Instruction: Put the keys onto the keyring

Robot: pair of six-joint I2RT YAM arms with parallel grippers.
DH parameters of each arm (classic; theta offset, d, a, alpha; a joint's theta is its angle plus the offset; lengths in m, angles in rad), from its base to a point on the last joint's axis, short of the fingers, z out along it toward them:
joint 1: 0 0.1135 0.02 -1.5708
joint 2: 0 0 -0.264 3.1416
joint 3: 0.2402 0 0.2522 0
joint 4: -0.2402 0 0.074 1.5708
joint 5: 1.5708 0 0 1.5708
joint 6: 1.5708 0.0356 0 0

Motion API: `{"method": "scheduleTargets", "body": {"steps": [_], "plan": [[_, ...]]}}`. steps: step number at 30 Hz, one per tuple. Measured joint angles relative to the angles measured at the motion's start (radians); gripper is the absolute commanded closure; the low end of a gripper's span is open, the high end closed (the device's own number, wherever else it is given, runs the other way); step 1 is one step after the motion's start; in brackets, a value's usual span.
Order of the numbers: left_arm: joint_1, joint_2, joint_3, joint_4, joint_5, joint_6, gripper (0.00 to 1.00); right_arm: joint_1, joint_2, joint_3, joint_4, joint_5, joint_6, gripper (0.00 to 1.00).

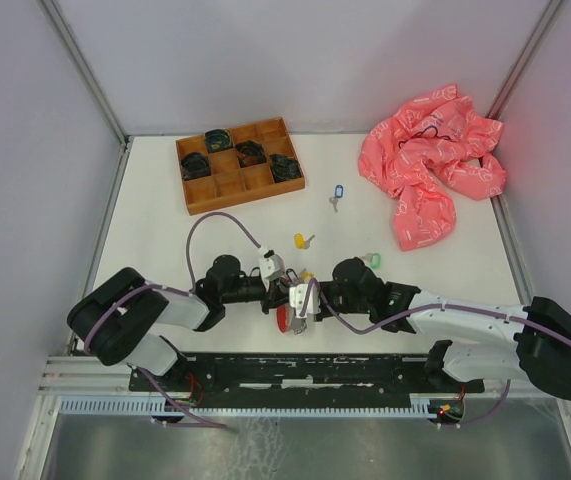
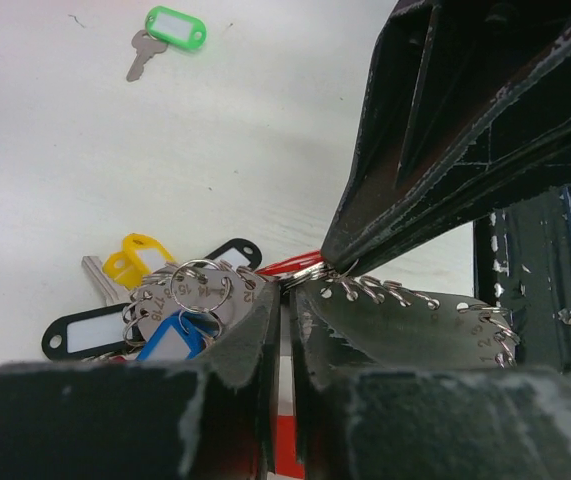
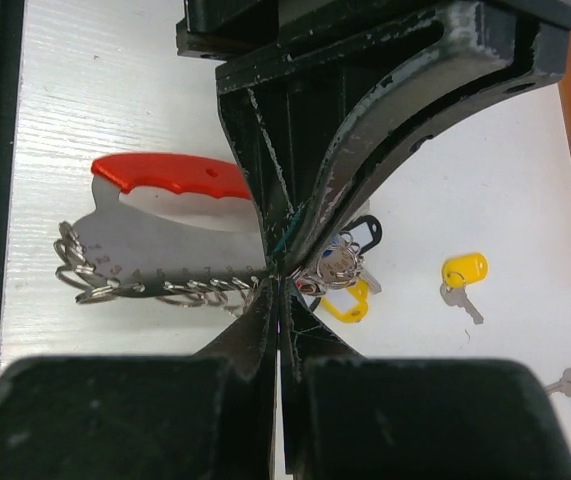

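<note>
- Three keys lie loose: the blue-tagged key (image 1: 338, 190) just off the near right corner of the wooden tray (image 1: 240, 165), and the yellow-tagged key (image 1: 301, 240) and green-tagged key (image 1: 370, 260) further out from the tray on its near side.
- The keyring (image 2: 301, 271), with several tagged keys bunched on it, sits well out from the tray on that same near side.
- My right gripper (image 3: 281, 305) is pressed fully together at the ring. My left gripper (image 2: 285, 310) is drawn to a thin slit, and I cannot tell whether it nips the wire.
- A ring this thin could slide out of either pinch if the bunch drags on it.
- My fingertips meet tip to tip, so a careless pull may scrape or jam them.
- The red-handled plate (image 3: 165, 220), also on the tray's near side, has small rings along its edge that could snag.
</note>
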Motion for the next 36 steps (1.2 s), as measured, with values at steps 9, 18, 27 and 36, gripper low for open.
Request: {"method": "scheduleTargets", "body": {"steps": [9, 18, 27, 36], "plan": [[0.002, -0.045, -0.009, -0.010, -0.017, 0.001, 0.97, 0.003, -0.020, 0.000, -0.030, 0.103, 0.015, 0.99], [0.002, -0.120, -0.035, -0.009, -0.066, -0.003, 0.97, 0.003, -0.024, -0.005, -0.015, 0.126, 0.056, 0.99], [0.003, -0.124, -0.050, 0.006, -0.120, -0.027, 0.97, 0.003, 0.012, -0.017, 0.061, 0.056, 0.087, 0.99], [0.002, -0.116, -0.060, 0.037, -0.148, -0.030, 0.97, 0.003, -0.013, -0.023, 0.076, 0.121, 0.125, 0.76]]}}
